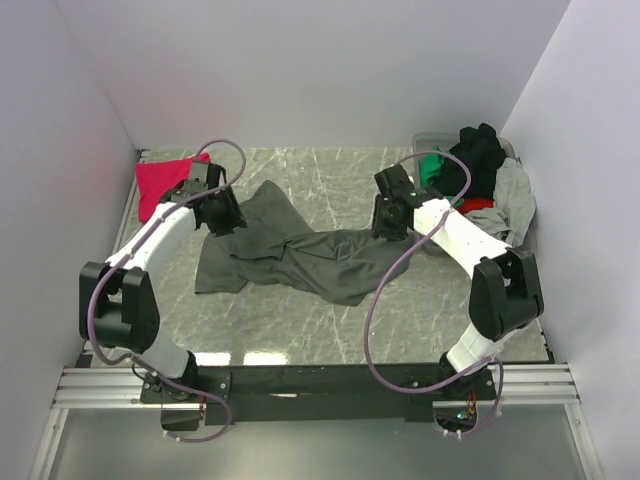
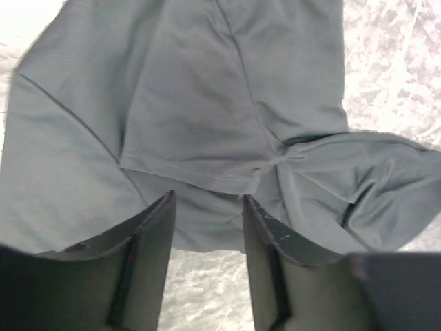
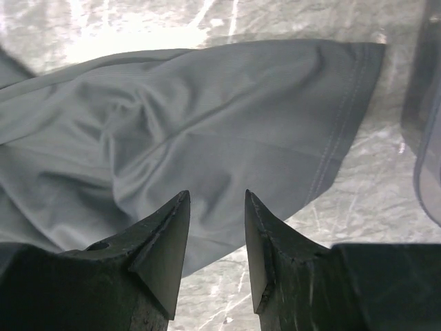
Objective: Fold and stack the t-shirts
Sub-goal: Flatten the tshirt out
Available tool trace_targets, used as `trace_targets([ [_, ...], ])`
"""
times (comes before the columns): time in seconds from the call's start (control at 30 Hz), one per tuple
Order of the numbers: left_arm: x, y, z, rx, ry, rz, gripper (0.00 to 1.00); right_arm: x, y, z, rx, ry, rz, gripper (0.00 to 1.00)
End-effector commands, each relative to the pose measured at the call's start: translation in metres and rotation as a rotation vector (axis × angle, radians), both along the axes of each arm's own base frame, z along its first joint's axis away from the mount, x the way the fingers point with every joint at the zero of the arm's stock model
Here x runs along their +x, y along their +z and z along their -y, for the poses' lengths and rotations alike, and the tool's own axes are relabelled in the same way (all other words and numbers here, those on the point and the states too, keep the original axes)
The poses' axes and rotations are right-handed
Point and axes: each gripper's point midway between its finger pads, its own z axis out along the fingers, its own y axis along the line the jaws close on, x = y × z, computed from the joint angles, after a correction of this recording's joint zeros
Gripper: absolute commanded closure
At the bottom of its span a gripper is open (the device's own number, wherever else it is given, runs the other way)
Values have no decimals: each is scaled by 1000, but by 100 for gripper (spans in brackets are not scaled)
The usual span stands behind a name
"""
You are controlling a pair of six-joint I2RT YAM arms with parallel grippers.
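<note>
A dark charcoal-grey t-shirt lies crumpled across the middle of the marble table. My left gripper hovers over its left end, open, with nothing between its fingers. From the left wrist, the grey t-shirt spreads below the left gripper. My right gripper sits at the shirt's right end, also open and empty. The right wrist shows the grey t-shirt with its stitched hem beneath the right gripper. A magenta-red t-shirt lies folded at the far left.
A clear plastic tub at the far right holds a pile of black, green, red and light grey shirts. White walls close in the table on three sides. A dark edge shows at the right of the right wrist view.
</note>
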Motion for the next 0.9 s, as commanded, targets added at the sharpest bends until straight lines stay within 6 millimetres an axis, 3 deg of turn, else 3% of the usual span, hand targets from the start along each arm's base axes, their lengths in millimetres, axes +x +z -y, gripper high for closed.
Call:
trace_targets([
  [0.0, 6, -13, -10, 50, 16, 31, 54, 2, 19, -7, 64, 6, 57, 55],
  [0.1, 7, -28, -11, 59, 19, 4, 60, 0, 22, -8, 81, 1, 62, 55],
  [0.27, 10, -51, -25, 135, 53, -74, 60, -3, 28, -11, 106, -4, 72, 56],
  [0.5, 15, -74, -34, 179, 73, -134, 63, -11, 23, -8, 102, -5, 52, 56],
  [0.87, 7, -83, -39, 199, 91, -156, 65, -15, 12, -7, 97, -10, 22, 56],
])
